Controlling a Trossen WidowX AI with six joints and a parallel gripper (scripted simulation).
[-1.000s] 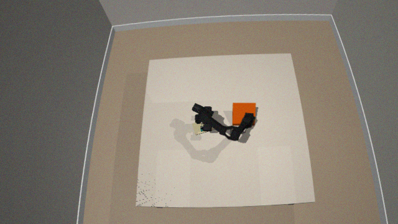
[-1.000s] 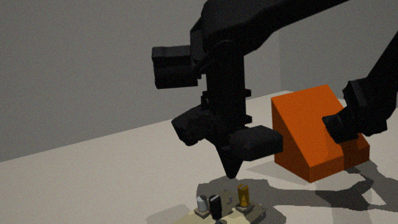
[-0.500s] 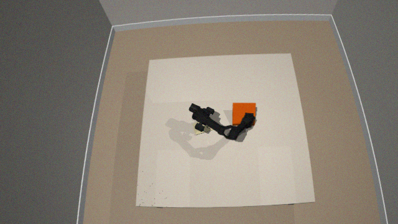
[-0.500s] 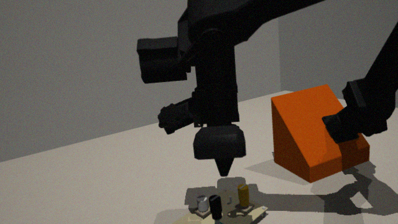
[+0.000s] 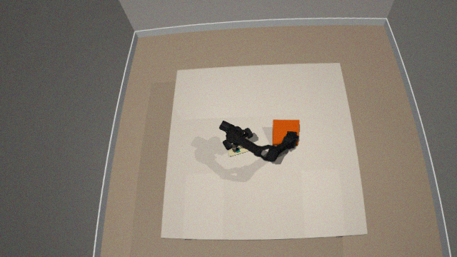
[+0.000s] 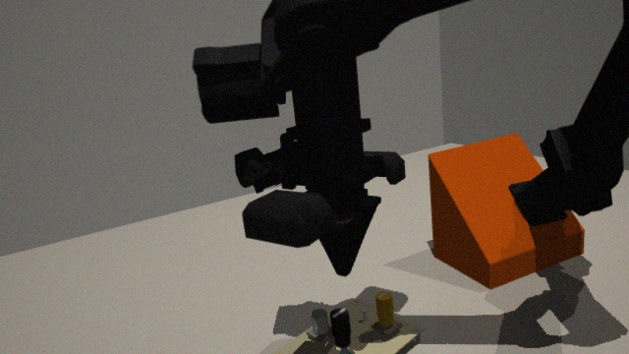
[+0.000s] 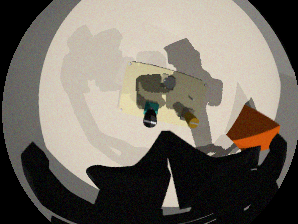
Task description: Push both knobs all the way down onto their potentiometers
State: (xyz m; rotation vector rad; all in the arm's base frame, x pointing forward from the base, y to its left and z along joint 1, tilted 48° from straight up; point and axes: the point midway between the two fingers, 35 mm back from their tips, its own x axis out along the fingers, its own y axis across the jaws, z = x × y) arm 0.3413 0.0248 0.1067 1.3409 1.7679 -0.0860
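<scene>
You have the hand (image 5: 234, 137) (image 6: 344, 271) (image 7: 165, 133) clenched, with nothing between its fingers. In the exterior view its tip points down above the circuit board (image 5: 232, 154) (image 6: 409, 338) (image 7: 131, 87), apart from the knobs. The board stands on the tabletop (image 5: 264, 207) (image 6: 147, 275) (image 7: 220, 40); its legs cannot be made out.

Identify the parts on the board as follows. The black knob (image 5: 236, 148) (image 6: 340, 326) (image 7: 150, 118) stands over the teal potentiometer (image 7: 151, 107). The yellow knob (image 6: 384, 309) (image 7: 192, 120) stands upright, apart from the black one. Both have a slot mark across the top. A grey post (image 6: 319, 322) (image 7: 169, 82) rises from the board as a third tall part. You cannot confirm from these views that either knob is fully seated.

Note the arm (image 5: 251, 146) (image 6: 324, 98): its shadow covers part of the board. The orange block (image 5: 285, 126) (image 6: 482, 197) (image 7: 255, 127) sits on the tabletop well apart from the board — its top face slopes down, and the arm's lower end overlaps it in the exterior view.
</scene>
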